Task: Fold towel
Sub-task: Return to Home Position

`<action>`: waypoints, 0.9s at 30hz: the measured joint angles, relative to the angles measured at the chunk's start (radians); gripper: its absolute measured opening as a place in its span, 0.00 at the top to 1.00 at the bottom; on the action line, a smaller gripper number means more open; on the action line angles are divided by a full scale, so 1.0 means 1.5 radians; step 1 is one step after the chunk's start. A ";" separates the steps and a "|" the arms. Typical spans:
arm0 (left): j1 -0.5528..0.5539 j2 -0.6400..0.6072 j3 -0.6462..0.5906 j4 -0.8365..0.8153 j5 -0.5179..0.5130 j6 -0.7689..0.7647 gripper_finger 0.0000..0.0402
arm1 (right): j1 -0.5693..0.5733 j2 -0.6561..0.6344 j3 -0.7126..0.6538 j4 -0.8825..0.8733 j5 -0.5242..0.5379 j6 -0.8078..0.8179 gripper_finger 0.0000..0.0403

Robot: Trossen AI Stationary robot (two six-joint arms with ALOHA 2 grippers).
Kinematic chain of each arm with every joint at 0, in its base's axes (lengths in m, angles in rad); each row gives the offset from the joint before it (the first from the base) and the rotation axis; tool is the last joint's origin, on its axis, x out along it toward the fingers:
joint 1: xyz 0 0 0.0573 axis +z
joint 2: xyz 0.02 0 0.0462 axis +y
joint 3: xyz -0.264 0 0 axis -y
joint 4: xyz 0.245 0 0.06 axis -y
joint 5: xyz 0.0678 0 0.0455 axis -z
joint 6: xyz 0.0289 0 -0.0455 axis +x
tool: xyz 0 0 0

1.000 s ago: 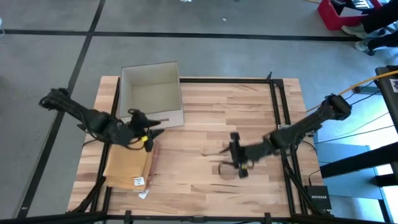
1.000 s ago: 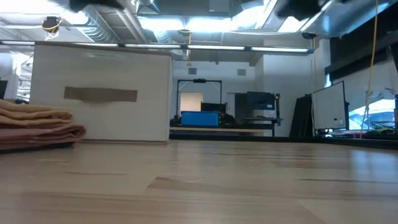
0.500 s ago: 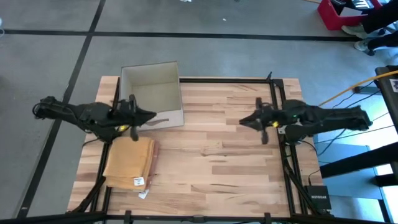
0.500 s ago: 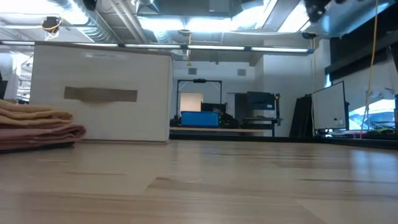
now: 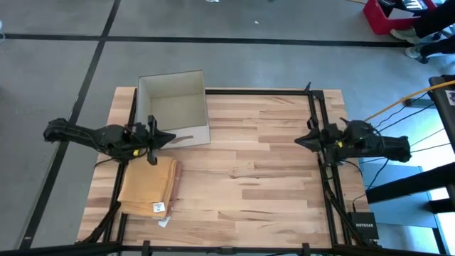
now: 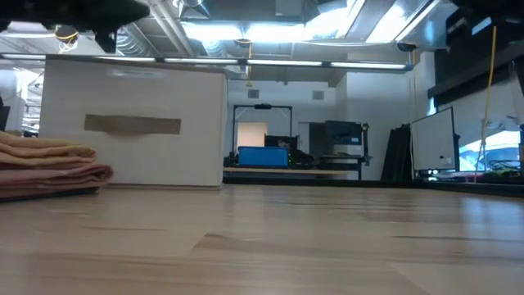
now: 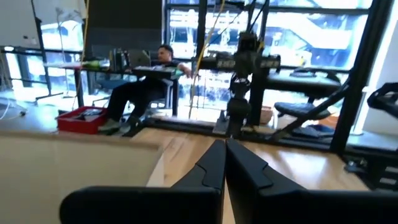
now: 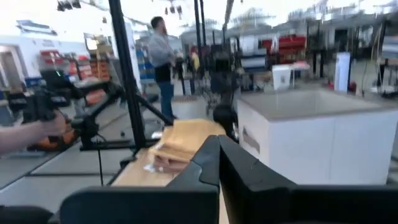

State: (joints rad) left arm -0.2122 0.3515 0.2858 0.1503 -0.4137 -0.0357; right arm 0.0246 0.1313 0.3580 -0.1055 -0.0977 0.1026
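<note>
High view, left first: where are the folded towels [image 5: 148,186]?

Stacked on the table's [image 5: 270,192] left side, near the box [image 5: 173,107]. Left gripper [image 5: 167,135] hangs between them, jaws together, empty.

And the right gripper [image 5: 302,139]?

At the right edge, jaws together, empty. I judge folding is done and the step is going home; next needs only parking both arms.

Wooden table [image 5: 249,178]; towel stack [image 5: 148,186]; box [image 5: 173,107]
</note>
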 joint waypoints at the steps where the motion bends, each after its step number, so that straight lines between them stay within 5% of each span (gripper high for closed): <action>1: 0.000 -0.007 -0.008 -0.003 0.000 0.001 1.00 | 0.000 -0.019 -0.003 -0.003 0.001 -0.003 0.99; 8: 0.000 -0.056 -0.044 0.002 0.000 0.005 1.00 | 0.000 -0.086 -0.066 0.006 0.003 -0.015 0.99; 17: -0.022 -0.136 -0.097 -0.002 0.030 -0.011 0.99 | 0.000 -0.074 -0.215 0.204 0.041 -0.011 0.98; 27: -0.021 -0.233 -0.140 0.018 0.062 0.011 1.00 | 0.001 -0.075 -0.231 0.187 0.146 0.015 0.97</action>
State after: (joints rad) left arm -0.2443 0.0027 0.0759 0.1767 -0.3205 -0.0189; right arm 0.0254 0.0193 0.0120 0.1745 0.1208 0.1253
